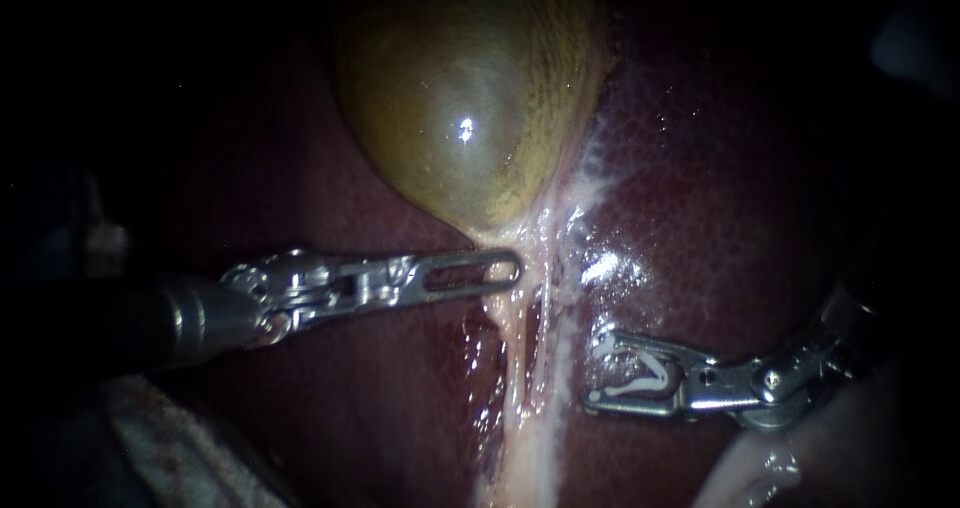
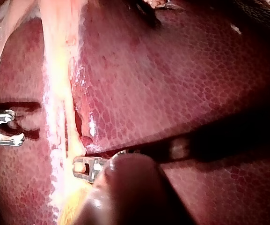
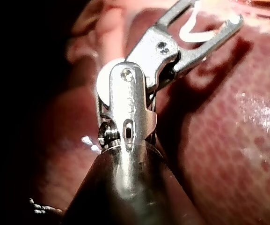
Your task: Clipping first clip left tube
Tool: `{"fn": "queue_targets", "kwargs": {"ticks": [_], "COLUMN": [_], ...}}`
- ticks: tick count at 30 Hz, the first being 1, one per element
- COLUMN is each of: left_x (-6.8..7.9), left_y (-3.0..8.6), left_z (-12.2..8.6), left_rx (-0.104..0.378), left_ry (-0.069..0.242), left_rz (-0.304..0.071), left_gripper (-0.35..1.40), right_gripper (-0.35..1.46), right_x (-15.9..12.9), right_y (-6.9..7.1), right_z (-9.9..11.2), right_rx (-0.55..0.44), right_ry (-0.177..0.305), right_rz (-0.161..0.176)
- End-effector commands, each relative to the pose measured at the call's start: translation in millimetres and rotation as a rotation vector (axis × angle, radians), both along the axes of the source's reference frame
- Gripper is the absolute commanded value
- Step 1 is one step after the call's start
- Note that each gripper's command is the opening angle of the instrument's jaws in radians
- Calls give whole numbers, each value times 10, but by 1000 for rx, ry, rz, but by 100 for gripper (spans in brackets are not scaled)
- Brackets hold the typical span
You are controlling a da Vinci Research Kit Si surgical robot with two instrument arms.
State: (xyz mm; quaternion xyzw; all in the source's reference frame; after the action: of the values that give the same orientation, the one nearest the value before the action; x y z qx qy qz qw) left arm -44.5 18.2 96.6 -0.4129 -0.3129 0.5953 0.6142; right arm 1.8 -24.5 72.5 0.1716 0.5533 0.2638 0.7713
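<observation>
My right instrument [image 1: 593,373] holds its slim steel jaws spread, with a white V-shaped clip [image 1: 640,376] seated against both of them. It is loaded, mouth facing left. The pale left tube [image 1: 507,353] lies near, not yet between the jaws, with a second pale strand [image 1: 548,308] in the way. It runs down from the yellow-green gallbladder [image 1: 470,88] over the dark red liver [image 1: 720,198]. My left instrument [image 1: 512,266] lies across the tube's top, likely to keep it taut, though I cannot tell whether it grips.

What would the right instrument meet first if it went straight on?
Probably the nearer pale tube, just ahead of the right instrument and its clip; depth is unclear.
</observation>
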Motion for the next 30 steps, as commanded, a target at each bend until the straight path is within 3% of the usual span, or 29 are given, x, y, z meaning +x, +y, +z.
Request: {"fn": "queue_targets", "kwargs": {"ticks": [1, 11, 30], "left_x": [0, -1, 4], "left_y": [0, -2, 1], "left_z": [0, -5, -56], "left_rx": [0, -3, 12], "left_ry": [0, 1, -7], "left_rz": [0, 1, 19], "left_gripper": [-35, -35, -35], "right_gripper": [45, 45, 46], "right_x": [0, 0, 0], "right_y": [0, 0, -1], "right_z": [0, 0, 0], "right_rx": [0, 0, 0], "right_ry": [0, 0, 0], "right_rz": [0, 0, 0]}}
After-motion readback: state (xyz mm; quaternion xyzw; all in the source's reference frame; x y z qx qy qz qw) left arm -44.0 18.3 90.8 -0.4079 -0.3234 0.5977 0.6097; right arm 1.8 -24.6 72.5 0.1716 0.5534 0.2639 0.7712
